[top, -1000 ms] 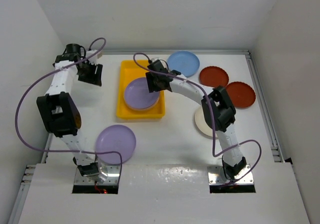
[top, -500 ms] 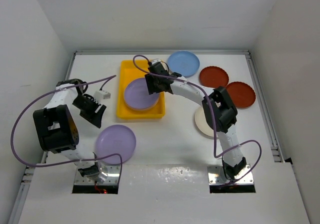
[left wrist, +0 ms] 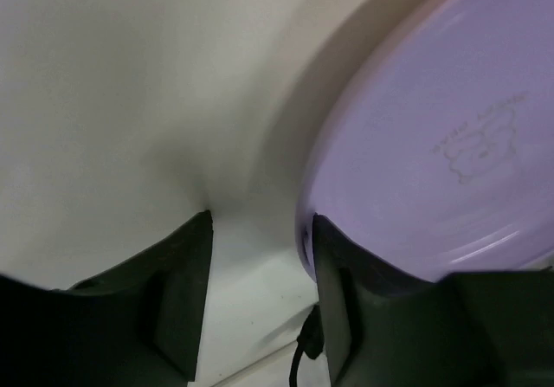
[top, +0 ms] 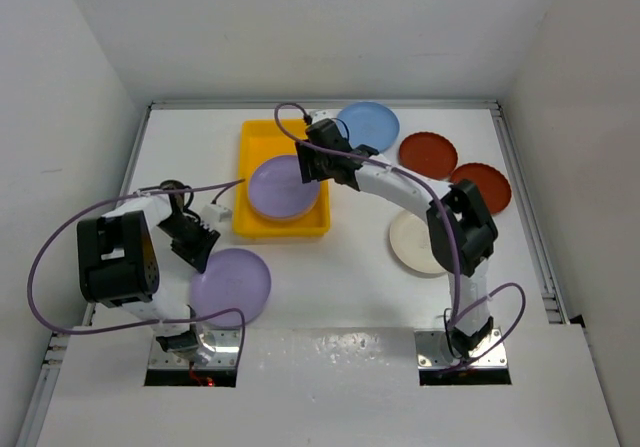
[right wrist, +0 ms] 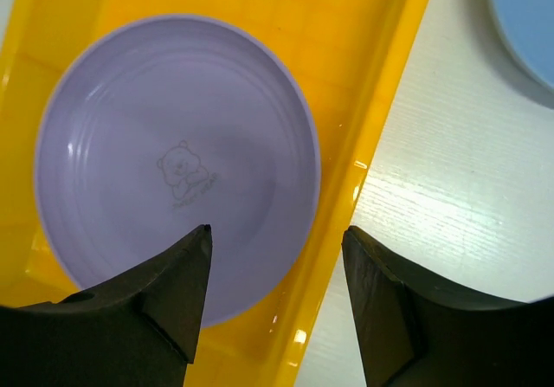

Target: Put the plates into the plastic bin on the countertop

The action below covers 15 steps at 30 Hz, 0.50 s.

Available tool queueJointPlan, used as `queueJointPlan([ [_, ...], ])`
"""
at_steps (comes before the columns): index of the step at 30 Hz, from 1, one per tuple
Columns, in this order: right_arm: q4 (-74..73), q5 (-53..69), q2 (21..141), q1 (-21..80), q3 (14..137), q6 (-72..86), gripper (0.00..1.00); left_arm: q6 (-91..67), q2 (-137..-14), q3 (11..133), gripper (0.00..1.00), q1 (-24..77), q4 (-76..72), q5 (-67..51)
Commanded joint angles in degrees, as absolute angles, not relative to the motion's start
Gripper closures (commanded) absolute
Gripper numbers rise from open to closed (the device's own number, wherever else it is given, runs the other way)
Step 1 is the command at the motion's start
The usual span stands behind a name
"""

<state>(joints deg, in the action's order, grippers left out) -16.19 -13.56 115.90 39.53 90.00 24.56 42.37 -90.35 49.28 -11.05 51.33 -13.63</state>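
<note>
The yellow plastic bin (top: 259,137) holds one lavender plate (top: 283,189). My right gripper (top: 314,167) hangs open and empty over the bin's right side; in the right wrist view the gripper (right wrist: 277,244) spans that plate's (right wrist: 173,162) right edge and the bin wall (right wrist: 368,136). A second lavender plate (top: 234,285) lies on the countertop near my left base. My left gripper (top: 199,249) is open at its upper left rim; in the left wrist view the gripper (left wrist: 260,235) has that plate's (left wrist: 433,145) rim beside the right finger (left wrist: 333,292).
A light blue plate (top: 367,125) lies right of the bin's far end and shows in the right wrist view (right wrist: 528,23). Two dark red plates (top: 428,153) (top: 484,186) lie at the right. A cream plate (top: 416,243) lies by my right arm. White walls surround the countertop (top: 330,287).
My left arm swung from the far left corner toward me and came down at the near lavender plate's rim. My right gripper drifted slightly right and back over the bin.
</note>
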Motion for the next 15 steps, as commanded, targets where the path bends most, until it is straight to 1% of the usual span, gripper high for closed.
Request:
queueJointPlan([
  [1, -11.5, -15.6, 109.8, 39.5, 87.8, 26.0, 0.38, 41.1, -90.7, 47.7, 0.58, -10.2, 45.5, -12.9],
  [4, -10.6, -14.7, 107.1, 38.7, 85.3, 27.9, 0.38, 41.1, -90.7, 46.4, 0.75, -9.0, 45.5, -14.7],
  [5, -10.4, -14.5, 106.4, 38.3, 85.0, 28.4, 0.38, 41.1, -90.7, 46.4, 0.89, -9.0, 45.5, -15.2],
  [7, -10.3, -14.4, 105.6, 38.1, 83.8, 28.6, 0.40, 41.7, -90.0, 45.2, 0.99, -9.0, 45.5, -16.1],
  [11, -10.4, -14.9, 104.5, 37.8, 82.6, 28.2, 0.40, 47.5, -85.3, 44.0, 1.00, -7.9, 47.7, -17.2],
  [15, -10.5, -15.0, 104.1, 37.8, 82.2, 27.3, 0.40, 52.9, -80.5, 45.8, 1.00, -5.6, 54.2, -16.6],
])
